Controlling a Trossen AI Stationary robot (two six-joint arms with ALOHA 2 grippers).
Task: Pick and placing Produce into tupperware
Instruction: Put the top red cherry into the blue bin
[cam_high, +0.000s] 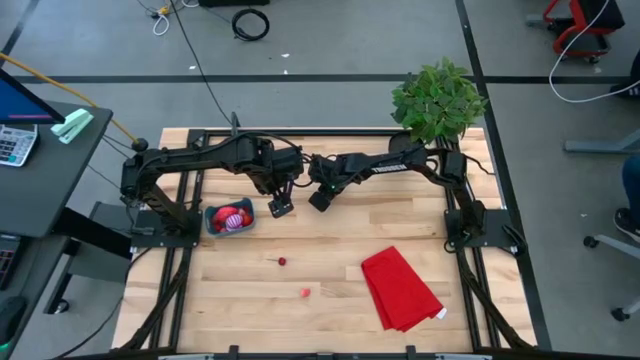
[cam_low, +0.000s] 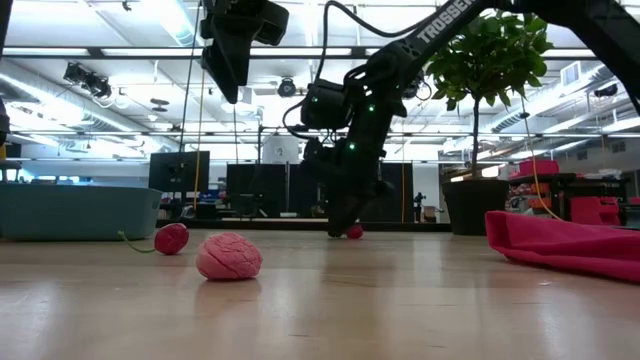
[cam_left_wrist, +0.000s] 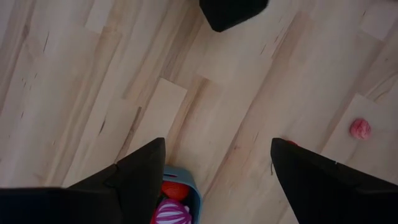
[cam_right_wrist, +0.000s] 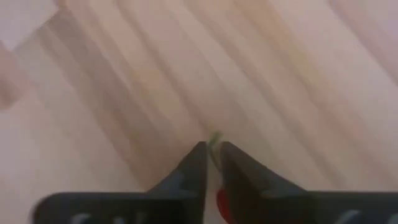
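grey floor (cam_high: 330, 40), ceiling lights (cam_low: 60, 85)

bare wood mid-table between tupperware (cam_high: 229, 219) and red cloth (cam_high: 400, 288)

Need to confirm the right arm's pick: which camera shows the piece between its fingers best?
The right wrist view: the right gripper has its fingers nearly closed on a small red piece with a green stem. The low view shows it as a red spot at the table; the high and left wrist views hide it.
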